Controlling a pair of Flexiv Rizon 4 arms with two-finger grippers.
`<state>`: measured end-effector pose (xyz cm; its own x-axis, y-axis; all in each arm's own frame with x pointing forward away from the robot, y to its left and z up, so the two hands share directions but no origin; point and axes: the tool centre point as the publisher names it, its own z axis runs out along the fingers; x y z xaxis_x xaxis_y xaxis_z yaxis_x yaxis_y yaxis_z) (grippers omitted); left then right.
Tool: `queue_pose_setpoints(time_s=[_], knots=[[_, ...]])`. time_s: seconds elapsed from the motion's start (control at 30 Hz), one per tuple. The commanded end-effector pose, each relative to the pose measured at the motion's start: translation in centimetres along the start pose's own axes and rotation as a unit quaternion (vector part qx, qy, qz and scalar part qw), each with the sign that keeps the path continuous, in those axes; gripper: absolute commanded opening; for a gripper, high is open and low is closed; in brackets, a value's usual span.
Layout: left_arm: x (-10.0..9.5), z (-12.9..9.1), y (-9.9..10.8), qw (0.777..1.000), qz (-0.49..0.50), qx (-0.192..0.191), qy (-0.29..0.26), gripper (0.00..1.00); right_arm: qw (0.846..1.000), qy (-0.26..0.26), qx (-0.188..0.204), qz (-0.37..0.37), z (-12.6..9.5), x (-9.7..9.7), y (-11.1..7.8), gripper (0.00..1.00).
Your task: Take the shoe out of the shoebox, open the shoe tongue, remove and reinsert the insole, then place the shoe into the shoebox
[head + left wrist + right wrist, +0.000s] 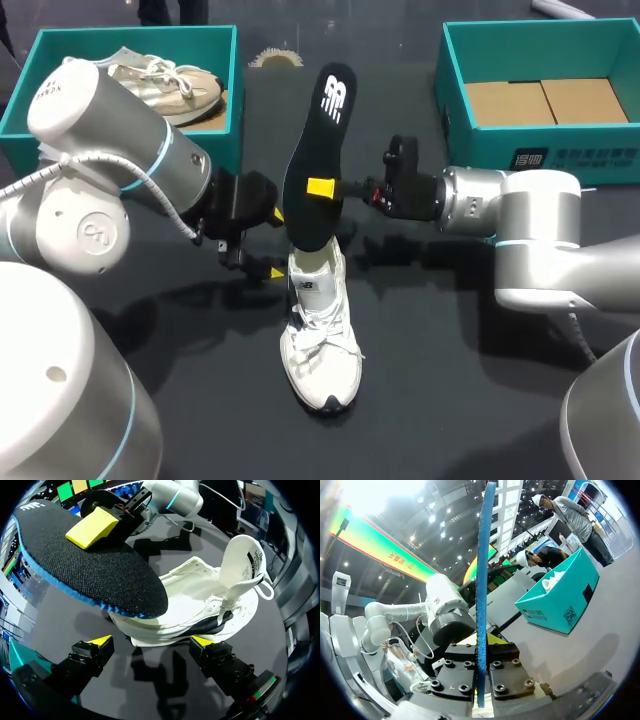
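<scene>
Dark table (pixel 450 340) bearing the whole setup. At far left stands a teal shoebox (pixel 130 40) holding a beige shoe (pixel 165 85) with white laces. The left gripper (pixel 276 243) sits low over the table at the heel of the white shoe (pixel 320 330). Its two yellow tips are spread wide and grasp nothing, and the left wrist view shows the shoe just ahead of them. The white shoe lies on its sole near the table's middle, its long axis running from far edge to near edge, with the toe toward the near edge. Its tongue (pixel 245 560) is pulled up and forward and carries a small printed NB logo. The black, blue-edged insole (pixel 315 160) stands nearly upright above the shoe's opening. A white logo marks its upper end, and its lower end is at the opening; whether it is inside cannot be told. The right gripper (pixel 320 187) is closed on the insole's middle, one finger on each face. At far right, a second teal box (pixel 490 148) contains brown cardboard (pixel 545 100), and its front wall carries a black printed QR code and dark lettering.
</scene>
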<state>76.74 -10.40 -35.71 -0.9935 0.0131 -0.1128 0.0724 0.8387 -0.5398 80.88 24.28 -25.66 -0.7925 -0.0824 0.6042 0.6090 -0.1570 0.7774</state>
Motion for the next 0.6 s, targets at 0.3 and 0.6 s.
queue_pose_setpoints(time_s=[0.3, 0.6], knots=[[0.1, 0.0, 0.0, 1.0, 0.0, 0.0, -0.001, 1.0, 1.0, 0.006, -0.007, -0.02, -0.5, -0.3, -0.4, 0.0], [0.1, 0.0, 0.0, 1.0, 0.0, 0.0, -0.001, 1.0, 0.999, 0.007, -0.005, -0.035, -1.1, -0.6, -0.7, 0.0]])
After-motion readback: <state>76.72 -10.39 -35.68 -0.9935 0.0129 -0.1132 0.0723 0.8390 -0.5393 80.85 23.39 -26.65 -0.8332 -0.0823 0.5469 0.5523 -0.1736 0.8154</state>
